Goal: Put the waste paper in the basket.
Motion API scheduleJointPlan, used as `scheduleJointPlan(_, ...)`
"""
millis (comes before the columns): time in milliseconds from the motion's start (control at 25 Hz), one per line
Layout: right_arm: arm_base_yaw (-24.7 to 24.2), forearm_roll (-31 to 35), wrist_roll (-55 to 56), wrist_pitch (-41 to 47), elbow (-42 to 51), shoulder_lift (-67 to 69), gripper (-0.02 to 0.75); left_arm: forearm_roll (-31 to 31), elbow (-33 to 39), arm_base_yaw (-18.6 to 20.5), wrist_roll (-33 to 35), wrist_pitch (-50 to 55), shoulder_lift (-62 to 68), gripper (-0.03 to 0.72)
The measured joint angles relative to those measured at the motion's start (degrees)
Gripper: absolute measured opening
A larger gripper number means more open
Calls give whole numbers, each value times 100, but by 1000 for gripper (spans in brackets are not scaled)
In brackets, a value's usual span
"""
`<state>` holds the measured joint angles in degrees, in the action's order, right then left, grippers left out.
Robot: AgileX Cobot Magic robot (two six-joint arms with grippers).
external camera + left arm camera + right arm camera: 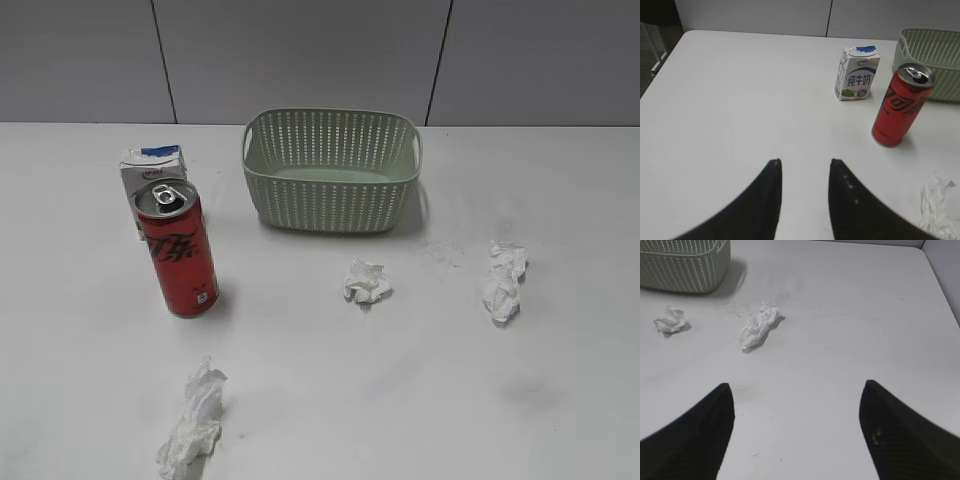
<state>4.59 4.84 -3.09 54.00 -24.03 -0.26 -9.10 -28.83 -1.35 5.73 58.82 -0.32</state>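
- The left pincer (804, 162) is seen only in the left wrist view, its 2 dark fingers parted by a narrow gap with nothing between them, held above bare bench (740, 100).
- The right pincer (796, 386) is seen only in the right wrist view, its fingers spread wide apart and holding nothing.
- Neither pincer is shown in the exterior view.
- In the exterior view 3 wads of waste paper are laid out on the bench: 1 long wad (192, 420) at the near left, 1 small wad (366, 281) near the middle, and 1 long wad (503, 281) at the right.
- All 3 wads lie outside the basket (331, 208), which stands at the far middle of the bench.
- The basket floor is shown only in the exterior view, and no paper is seen on it.
- The middle wad and the right wad are both picked up in the right wrist view, well ahead of the fingers.
- The near-left wad is caught only at the lower right corner of the left wrist view.
- A red can (177, 249) is stood upright left of the basket, with a white-and-blue carton (152, 170) just behind it; the carton's printed front is readable only in the left wrist view.
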Motion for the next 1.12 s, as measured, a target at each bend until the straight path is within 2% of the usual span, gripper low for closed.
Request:
scheduleJointPlan(720, 0, 0, 0, -5, 0, 85, 591, 0, 0, 0, 5, 0, 0, 235)
scheduleJointPlan(840, 0, 0, 0, -82, -46, 452, 591, 0, 0, 0, -1, 0, 0, 235)
scheduleJointPlan(1120, 0, 133, 0, -847, -334, 2011, 590, 0, 0, 0, 5, 0, 0, 235)
